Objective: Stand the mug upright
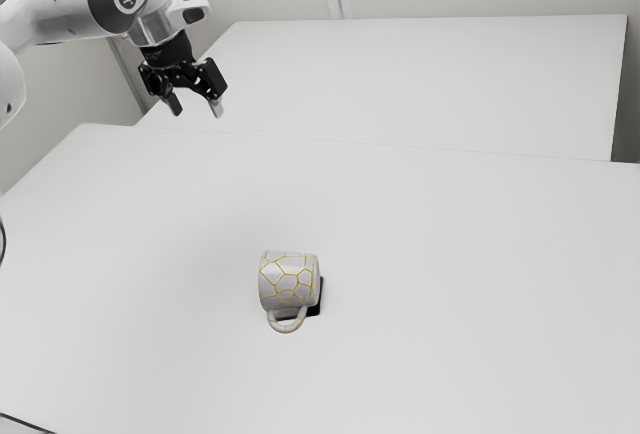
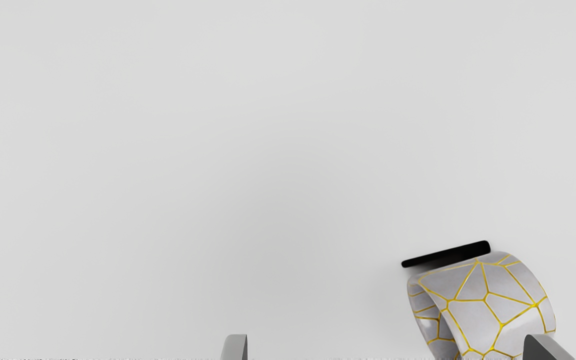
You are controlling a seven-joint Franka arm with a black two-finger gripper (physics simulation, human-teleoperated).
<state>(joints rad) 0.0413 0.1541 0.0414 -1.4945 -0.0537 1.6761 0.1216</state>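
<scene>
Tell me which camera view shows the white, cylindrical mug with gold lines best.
The exterior view: the mug shows whole there, on its side, with its looped handle. The wrist view gives a closer look at its patterned wall and rim, but crops it.

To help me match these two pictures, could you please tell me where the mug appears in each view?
Exterior view: the mug lies on its side, below the picture's middle and slightly toward the exterior view's left.
Wrist view: it appears mostly between the open jaws, close to one of them, which partly covers it.
Shared landmark: the flat black piece beside the mug.
</scene>
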